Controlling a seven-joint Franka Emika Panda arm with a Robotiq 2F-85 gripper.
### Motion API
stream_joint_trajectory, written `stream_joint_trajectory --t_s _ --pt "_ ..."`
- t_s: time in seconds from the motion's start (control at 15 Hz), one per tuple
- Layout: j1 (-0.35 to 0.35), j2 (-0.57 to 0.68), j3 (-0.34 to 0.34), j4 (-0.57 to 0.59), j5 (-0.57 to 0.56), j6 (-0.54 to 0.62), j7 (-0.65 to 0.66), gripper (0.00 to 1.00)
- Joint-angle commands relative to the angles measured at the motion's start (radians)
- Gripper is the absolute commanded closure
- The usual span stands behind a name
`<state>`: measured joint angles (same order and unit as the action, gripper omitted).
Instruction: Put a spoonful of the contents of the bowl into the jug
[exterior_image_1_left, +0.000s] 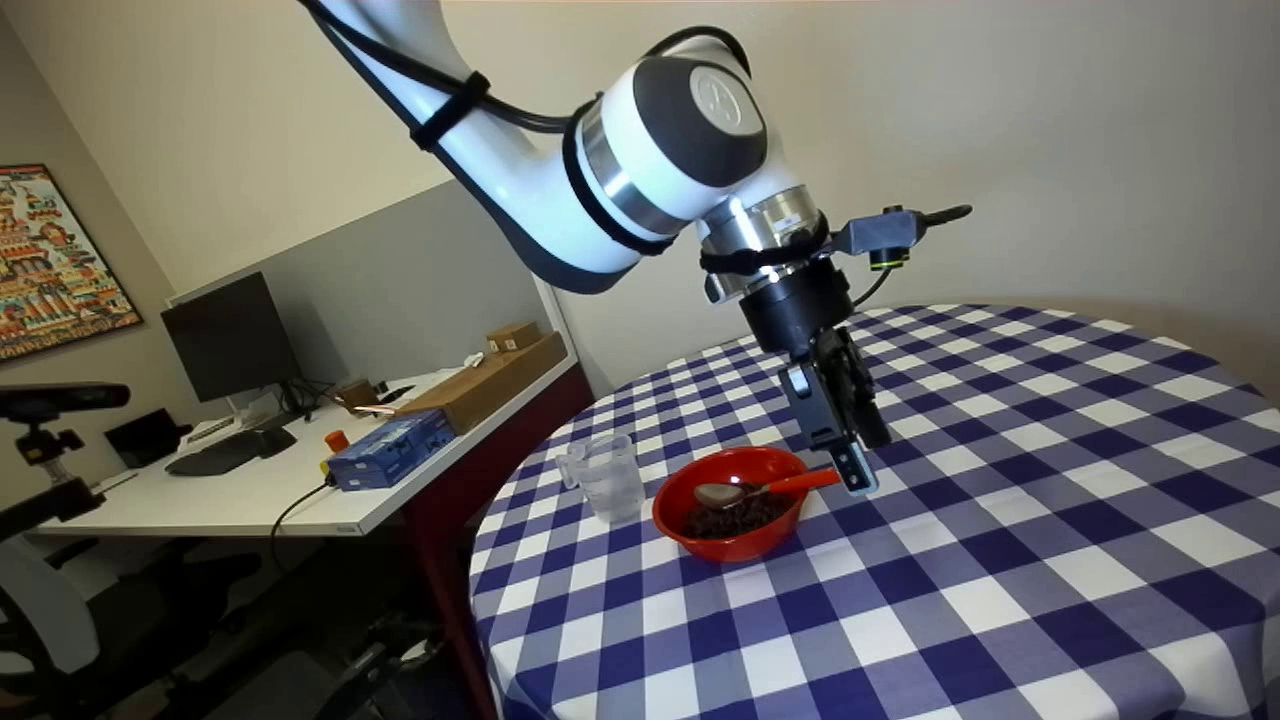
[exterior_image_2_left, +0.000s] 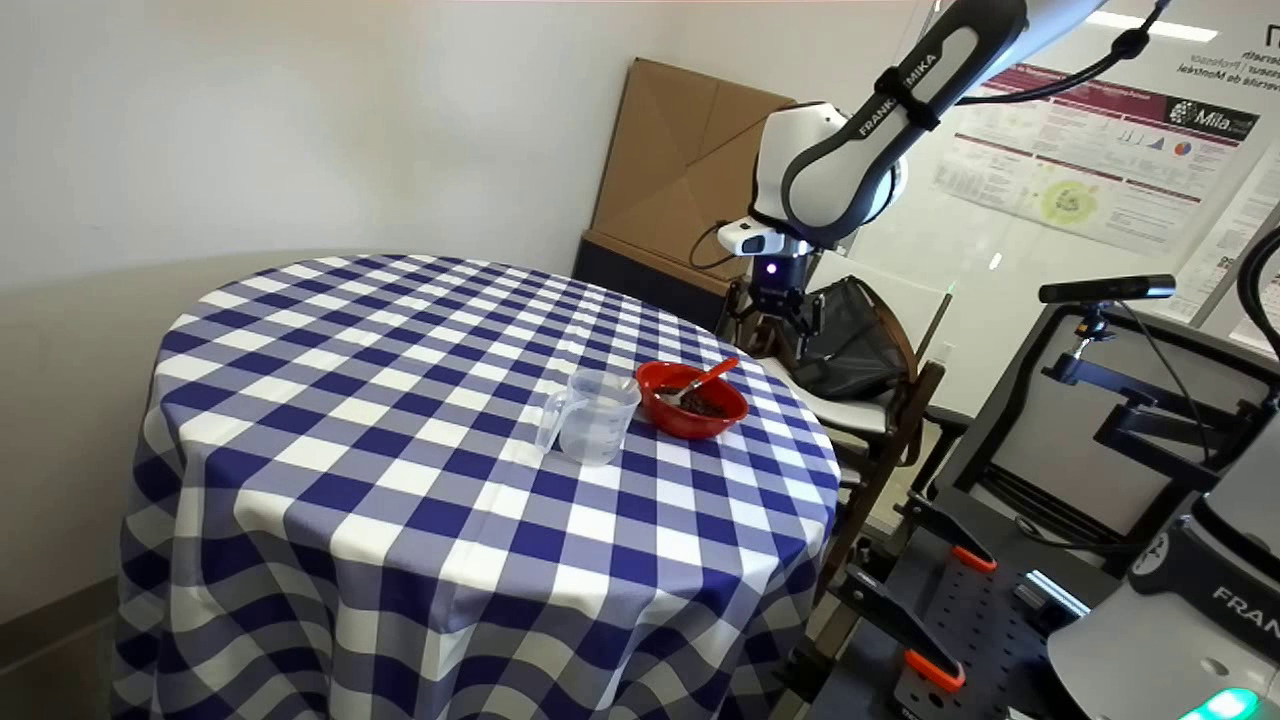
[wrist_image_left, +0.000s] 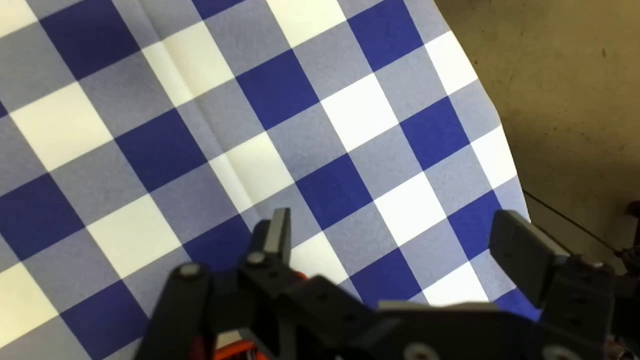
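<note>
Red bowl (exterior_image_1_left: 735, 549) near bench (exterior_image_1_left: 1000, 440) edge, orange-handled spoon (exterior_image_1_left: 792, 484) resting in dark contents (exterior_image_1_left: 725, 522)! Clear jug (exterior_image_2_left: 598, 420) just beside bowl. My tool (wrist_image_left: 391, 218) hangs high near same edge, jaws spread wide apart.

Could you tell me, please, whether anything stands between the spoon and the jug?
The spoon rests in the red bowl, whose rim stands between the spoon's head and the jug; nothing else visible does.

The red bowl (exterior_image_1_left: 733, 550) has dark bits (exterior_image_1_left: 738, 517) inside; a red-handled spoon (exterior_image_1_left: 788, 484) leans in it, poking out; the see-through jug (exterior_image_1_left: 611, 482) stands upright just beside the bowl.
</note>
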<state>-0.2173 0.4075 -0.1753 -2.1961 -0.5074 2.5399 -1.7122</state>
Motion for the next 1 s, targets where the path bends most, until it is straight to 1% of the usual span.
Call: stream_joint_trajectory --t_s 0.0,0.4,0.93 --pt "0.009 0.035 -0.006 0.005 -0.035 0.044 0.015 0.0" --pt "0.022 0.072 -0.003 0.011 -0.041 0.102 0.021 0.0" --pt "0.038 0.089 -0.006 0.008 -0.039 0.176 0.027 0.0"
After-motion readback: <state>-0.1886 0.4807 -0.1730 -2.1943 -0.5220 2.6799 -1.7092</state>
